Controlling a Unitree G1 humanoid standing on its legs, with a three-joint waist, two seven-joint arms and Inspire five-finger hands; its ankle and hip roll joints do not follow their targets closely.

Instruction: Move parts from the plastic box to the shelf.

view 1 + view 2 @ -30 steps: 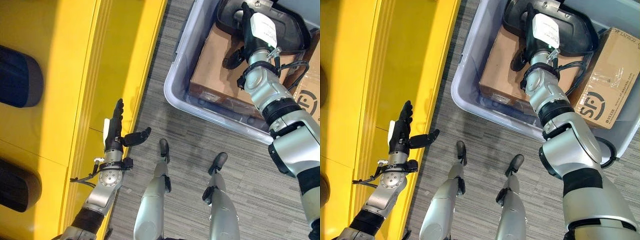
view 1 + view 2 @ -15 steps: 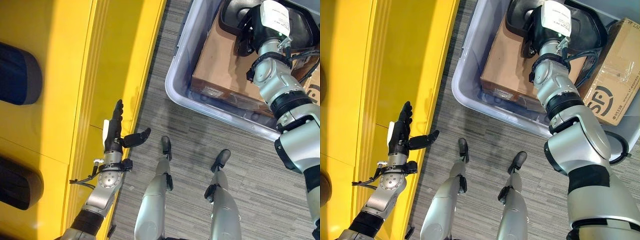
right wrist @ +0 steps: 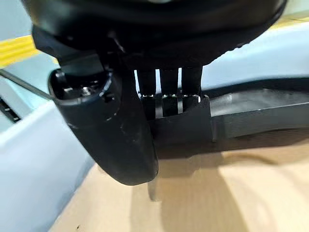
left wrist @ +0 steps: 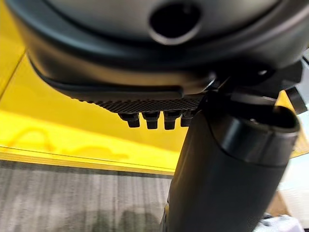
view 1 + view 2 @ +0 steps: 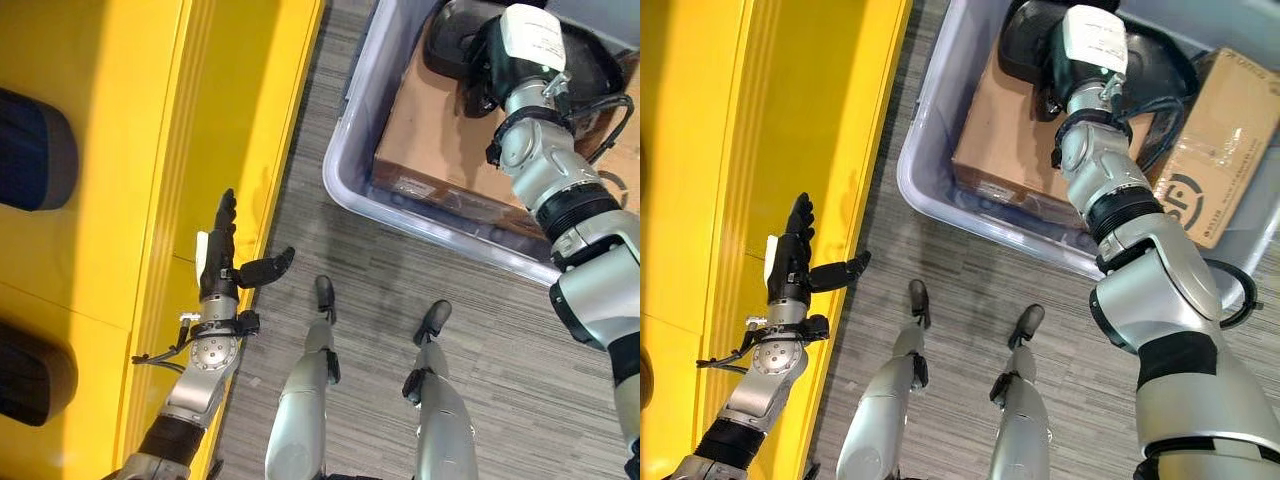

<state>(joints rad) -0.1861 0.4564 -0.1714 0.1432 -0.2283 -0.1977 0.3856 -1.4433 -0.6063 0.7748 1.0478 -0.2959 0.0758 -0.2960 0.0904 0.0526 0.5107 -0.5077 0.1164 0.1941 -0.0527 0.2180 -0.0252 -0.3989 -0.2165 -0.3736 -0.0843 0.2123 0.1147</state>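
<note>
A black moulded part (image 5: 445, 45) lies at the far end of the clear plastic box (image 5: 345, 180), partly on a flat cardboard box (image 5: 430, 130). My right hand (image 5: 498, 62) is on this part's near rim. In the right wrist view its fingers (image 3: 169, 92) go over the rim of the part (image 3: 260, 116) and the thumb (image 3: 116, 140) lies against the near side. My left hand (image 5: 222, 265) is open, fingers straight and thumb spread, over the edge of the yellow shelf (image 5: 120, 150). It holds nothing.
A second cardboard box (image 5: 1205, 170) stands at the right inside the plastic box. Two dark rounded parts (image 5: 35, 150) (image 5: 30, 375) lie on the yellow shelf at the far left. Grey carpet runs between the shelf and the box.
My right hand has closed its fingers on the black part's rim. The view has shifted slightly. The left hand stays open.
</note>
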